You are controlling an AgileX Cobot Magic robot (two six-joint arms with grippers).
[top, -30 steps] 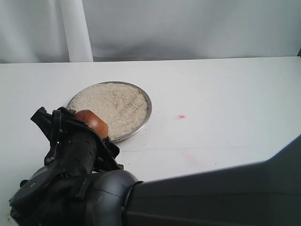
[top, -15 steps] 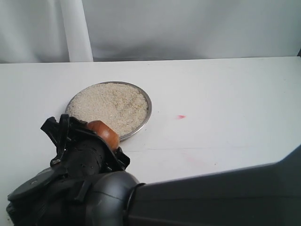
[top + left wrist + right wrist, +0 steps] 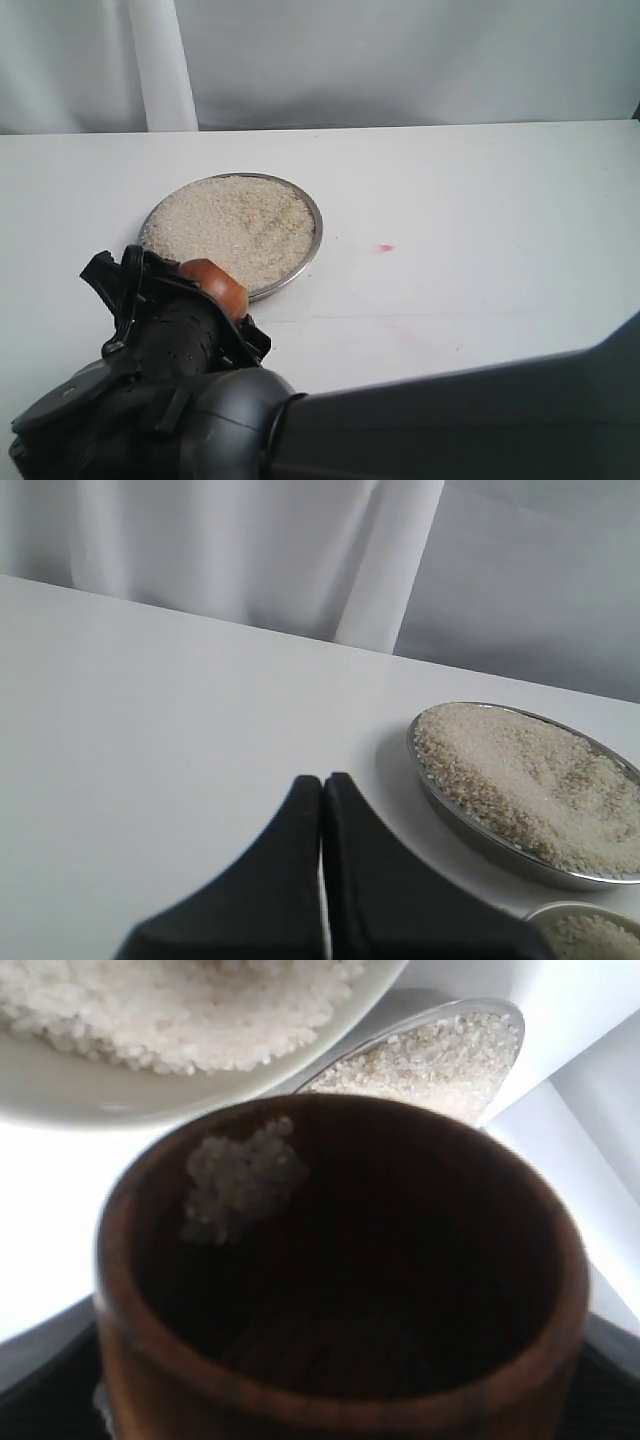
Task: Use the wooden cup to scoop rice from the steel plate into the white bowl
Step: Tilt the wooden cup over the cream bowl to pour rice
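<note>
White table (image 3: 480, 180), steel plate (image 3: 317, 235), wooden cup (image 3: 214, 283)

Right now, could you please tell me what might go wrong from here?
A clump of rice clings inside the wooden cup; it may drop onto the table rather than into the white bowl. The right gripper hides that bowl in the exterior view, so a bump could go unseen.

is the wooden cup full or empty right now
Almost empty. The right wrist view looks into the wooden cup: its dark interior is bare except for a small clump of rice clinging to the inner wall.
</note>
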